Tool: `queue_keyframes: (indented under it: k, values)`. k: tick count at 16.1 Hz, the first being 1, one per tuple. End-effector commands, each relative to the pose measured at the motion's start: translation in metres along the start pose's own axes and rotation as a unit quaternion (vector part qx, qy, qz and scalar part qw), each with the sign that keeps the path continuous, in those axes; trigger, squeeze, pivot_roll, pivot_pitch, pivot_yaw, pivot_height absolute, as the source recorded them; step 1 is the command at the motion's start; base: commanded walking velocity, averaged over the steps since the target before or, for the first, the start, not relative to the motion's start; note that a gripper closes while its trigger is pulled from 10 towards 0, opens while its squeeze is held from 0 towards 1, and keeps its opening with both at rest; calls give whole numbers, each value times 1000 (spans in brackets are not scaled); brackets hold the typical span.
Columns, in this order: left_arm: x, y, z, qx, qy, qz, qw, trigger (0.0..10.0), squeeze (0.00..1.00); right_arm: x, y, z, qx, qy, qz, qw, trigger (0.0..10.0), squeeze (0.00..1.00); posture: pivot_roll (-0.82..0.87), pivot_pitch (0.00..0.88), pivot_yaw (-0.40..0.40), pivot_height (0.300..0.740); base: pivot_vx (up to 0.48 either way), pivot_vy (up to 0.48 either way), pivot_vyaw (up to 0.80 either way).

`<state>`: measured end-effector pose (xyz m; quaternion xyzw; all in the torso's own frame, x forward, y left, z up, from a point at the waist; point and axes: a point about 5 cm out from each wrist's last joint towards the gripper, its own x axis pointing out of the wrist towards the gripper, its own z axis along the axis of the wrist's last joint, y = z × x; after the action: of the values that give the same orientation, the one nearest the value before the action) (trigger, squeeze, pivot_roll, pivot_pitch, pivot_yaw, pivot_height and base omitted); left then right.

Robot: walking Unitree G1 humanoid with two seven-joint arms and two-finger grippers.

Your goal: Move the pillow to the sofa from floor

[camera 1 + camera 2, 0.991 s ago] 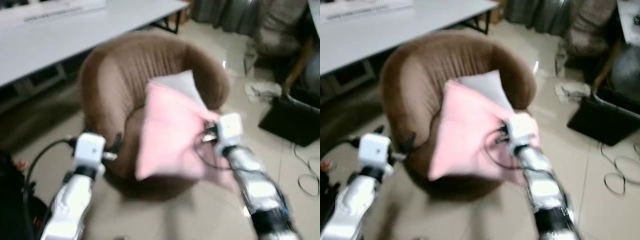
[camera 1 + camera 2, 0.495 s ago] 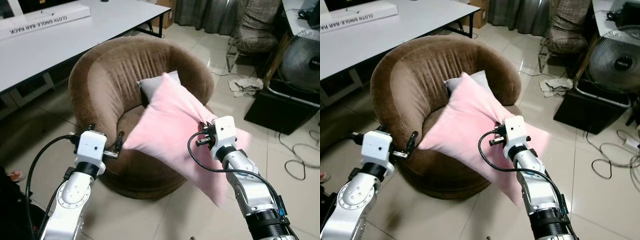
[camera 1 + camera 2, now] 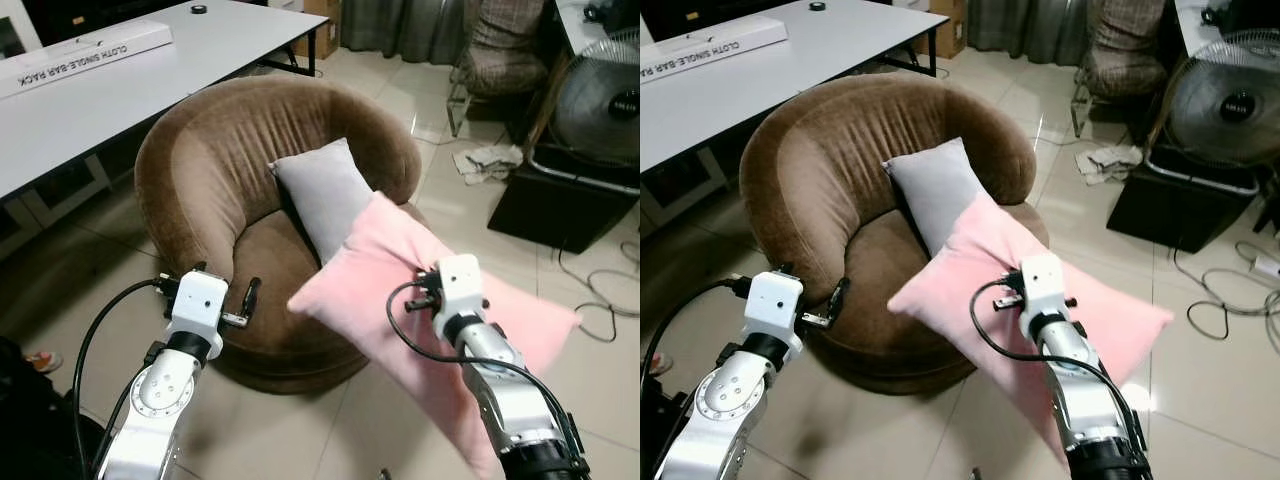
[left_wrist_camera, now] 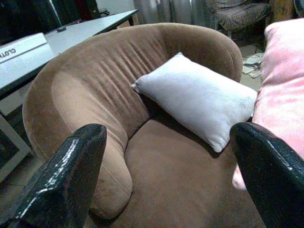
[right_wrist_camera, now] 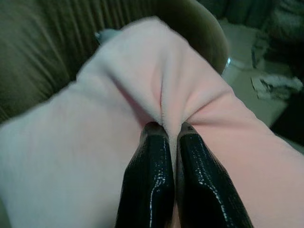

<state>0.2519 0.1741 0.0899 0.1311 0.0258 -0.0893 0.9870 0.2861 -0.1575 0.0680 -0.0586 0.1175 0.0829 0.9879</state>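
Tiled floor (image 3: 420,100) surrounds a round brown sofa (image 3: 200,160), with a white worktop (image 3: 110,80) at its 10 o'clock. A pink pillow (image 3: 380,290) is held in the air at the sofa's 4 o'clock, a fold of it pinched between the closed fingers of the right tool (image 5: 164,142). A grey cushion (image 3: 320,190) is propped against the sofa's back. The left tool (image 4: 166,156) is spread wide and holds nothing, at the sofa's 7 o'clock.

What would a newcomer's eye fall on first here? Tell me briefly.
First the pink pillow, held up in the air at the front right edge of the round brown sofa chair, its cloth pinched in the right gripper. Next the grey pillow leaning against the chair's back, and the left gripper open before the seat.
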Motion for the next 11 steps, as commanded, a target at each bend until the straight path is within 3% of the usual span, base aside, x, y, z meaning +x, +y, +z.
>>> queue_keyframes:
  k: [1,5,11]
  values:
    - [3,-1,0,8,0,-7,1000,10000,0,-3,-6,14,-3,-28,-14,1000,10000,0,-5,0,45,740,0,0,0]
    - [1,-4,-7,8,16,-5,1000,10000,0,-11,-8,5,2,-13,-21,1000,10000,0,-12,0,40,740,0,0,0]
    - [-23,2,-24,0,49,32,998,10000,0,-11,-2,-7,2,17,-8,1000,10000,0,45,0,-11,740,0,0,0]
